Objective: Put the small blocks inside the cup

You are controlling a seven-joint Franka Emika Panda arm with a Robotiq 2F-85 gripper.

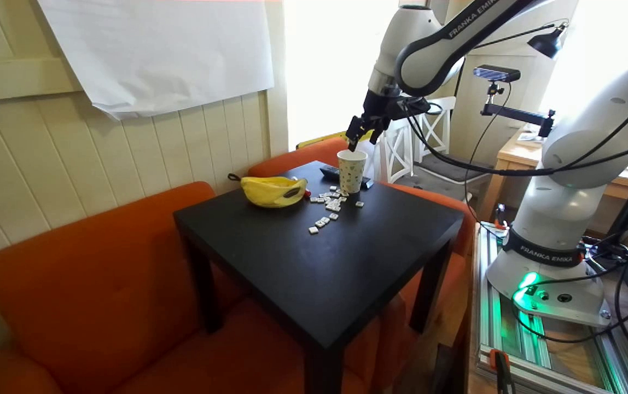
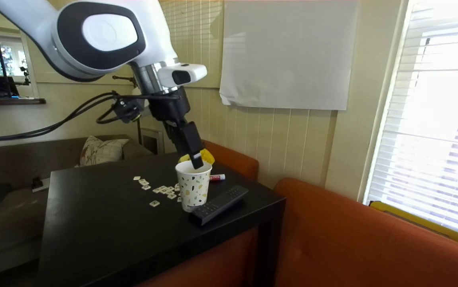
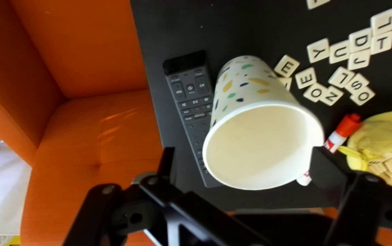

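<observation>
Table (image 1: 358,257), black, tiles (image 3: 360,40) atop, orange seating (image 1: 100,273), panelled wall (image 1: 182,142)

FRANKA EMIKA on arm (image 1: 470,26), 1 and 3 o'clock in an exterior view. Wrist view: VOL/CH on remote (image 3: 196,119), 11–12 o'clock; Y/U/D/T/E on tiles (image 3: 360,40), 2.

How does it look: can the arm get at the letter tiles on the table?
Probably yes, once clear of the cup: the gripper is open, and most of those tiles lie uncovered.
</observation>
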